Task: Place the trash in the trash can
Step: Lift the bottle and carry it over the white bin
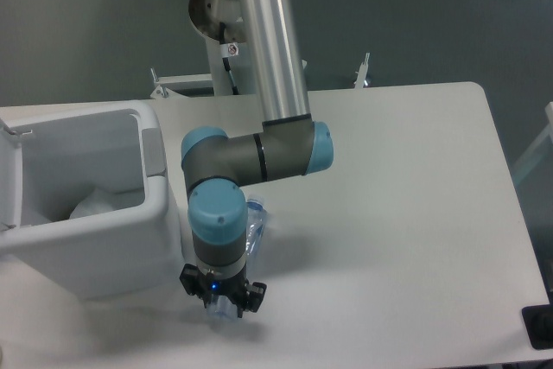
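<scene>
- The pincer (pixel 222 303) points straight down near the front edge of the surface (pixel 397 213), seen from above, so the wrist hides most of it.
- Its two dark fingers (pixel 252 294) stick out on either side of the wrist, and the clear bottle (pixel 251 222) lies between them; they sit close against the plastic, though the wrist hides the pads, so I cannot tell whether they actually clamp it.
- A small blue light glows on the pincer body, just above the fingers.
- The bottle is crushed and lies lengthwise under the wrist: one end peeks out below the pincer towards the front edge, the other end shows bluish to the right of the wrist, towards the middle of the surface.
- The bottle appears to rest on the surface, just beside the trash can (pixel 104 252); whether it is lifted at all cannot be told from this angle.
- The arm (pixel 259 155) bends at a grey elbow with blue caps just above the wrist; a long silver tube rises from it to the top of the picture.
- The trash can stands at the left end of the surface, boxy and white, open at the top, with a grey panel (pixel 153 152) on its right wall.
- Inside the trash can, the crumpled white wrapper (pixel 97 203) lies at the bottom.
- Beyond the surface is a grey floor (pixel 415 23).
</scene>
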